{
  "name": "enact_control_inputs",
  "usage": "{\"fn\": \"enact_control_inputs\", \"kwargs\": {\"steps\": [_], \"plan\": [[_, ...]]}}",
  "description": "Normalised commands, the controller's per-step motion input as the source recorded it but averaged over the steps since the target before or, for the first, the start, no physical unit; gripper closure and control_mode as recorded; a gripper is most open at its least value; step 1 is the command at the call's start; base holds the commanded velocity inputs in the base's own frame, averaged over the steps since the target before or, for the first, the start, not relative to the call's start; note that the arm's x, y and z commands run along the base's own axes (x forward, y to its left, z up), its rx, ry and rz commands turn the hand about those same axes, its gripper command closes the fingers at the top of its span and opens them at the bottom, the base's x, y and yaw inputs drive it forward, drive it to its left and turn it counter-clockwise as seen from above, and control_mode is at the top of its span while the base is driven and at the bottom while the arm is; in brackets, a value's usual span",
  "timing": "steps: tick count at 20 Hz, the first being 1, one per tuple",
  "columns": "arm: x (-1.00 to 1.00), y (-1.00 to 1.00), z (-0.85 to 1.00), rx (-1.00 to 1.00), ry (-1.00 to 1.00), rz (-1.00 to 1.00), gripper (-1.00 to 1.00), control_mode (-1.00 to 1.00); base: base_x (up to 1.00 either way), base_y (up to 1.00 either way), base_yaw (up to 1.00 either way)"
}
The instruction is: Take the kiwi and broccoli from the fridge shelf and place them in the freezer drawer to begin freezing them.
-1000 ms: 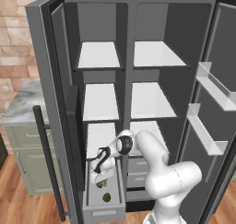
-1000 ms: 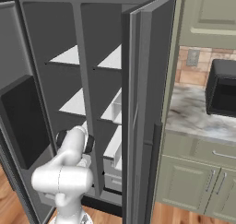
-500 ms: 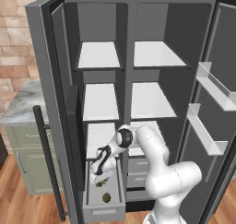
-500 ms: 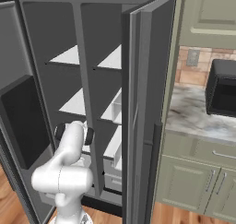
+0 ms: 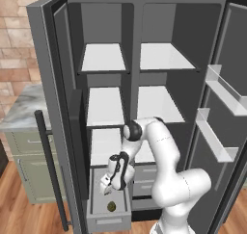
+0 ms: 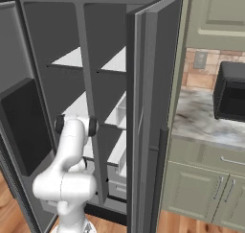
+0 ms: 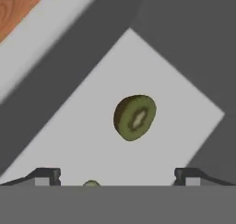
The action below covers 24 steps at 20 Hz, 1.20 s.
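Kiwi [image 7: 134, 117] on grey freezer drawer [image 5: 109, 222] floor.

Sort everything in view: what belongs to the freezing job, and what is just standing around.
Job:
kiwi, lying in the freezer drawer
gripper, open above it
green speck at the hand view's bottom, perhaps the broccoli
fridge shelves

Standing around:
door bins
microwave
marble counter
cabinets

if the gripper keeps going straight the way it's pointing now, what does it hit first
Probably the floor of the freezer drawer. The open gripper points down into it. The kiwi lies near that line, so it may meet that first; depth is hard to judge.
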Motion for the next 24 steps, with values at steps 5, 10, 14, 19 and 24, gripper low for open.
{"fn": "enact_control_inputs", "kwargs": {"steps": [5,10,14,19,24], "plan": [[-0.41,-0.09,0.83,0.00,-0.11,-0.06,-1.00,-1.00,0.00,0.00,0.00],[-0.73,-0.03,0.71,0.02,-0.05,-0.09,-1.00,-1.00,0.00,0.00,0.00],[-0.54,-0.01,0.92,0.00,-0.02,-0.12,-1.00,-1.00,0.00,0.00,0.00],[-0.54,0.00,0.76,0.00,0.00,-0.13,-1.00,-1.00,0.00,0.00,0.00],[-0.55,-0.01,0.63,0.00,0.00,-0.13,-1.00,-1.00,0.00,0.00,0.00]]}}
